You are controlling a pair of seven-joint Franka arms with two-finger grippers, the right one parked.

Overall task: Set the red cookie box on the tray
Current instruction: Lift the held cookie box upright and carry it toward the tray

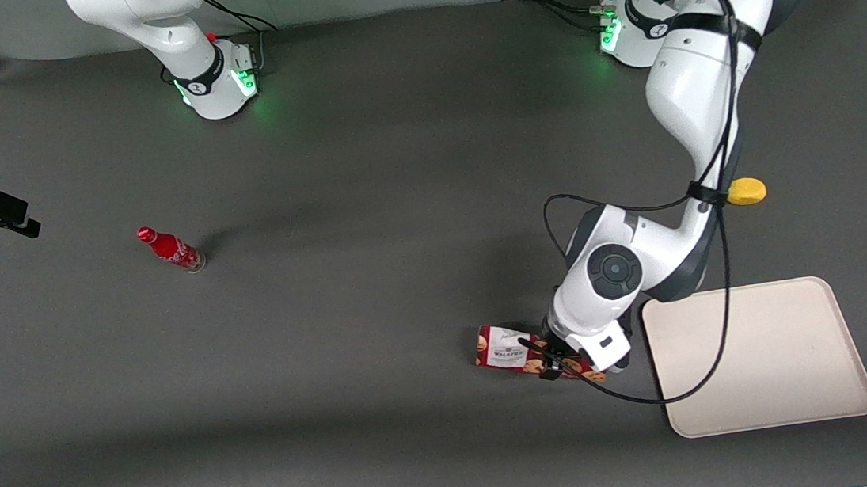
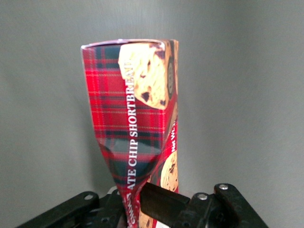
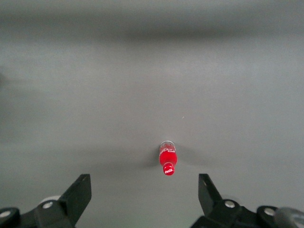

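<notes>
The red cookie box [image 1: 509,351] is held just over the dark mat, near the front camera, beside the cream tray [image 1: 780,369]. Its white label panel faces up at the end away from the tray. My gripper [image 1: 564,364] is over the box's middle and is shut on it. In the left wrist view the plaid box [image 2: 128,123] is pinched in between my fingers [image 2: 164,202], its cardboard squeezed narrow there. The tray holds nothing; only the arm's cable hangs across it.
A yellow object [image 1: 747,191] lies on the mat farther from the front camera than the tray. A small red bottle [image 1: 172,249] lies toward the parked arm's end of the table, also seen as the bottle [image 3: 167,160] from the right wrist.
</notes>
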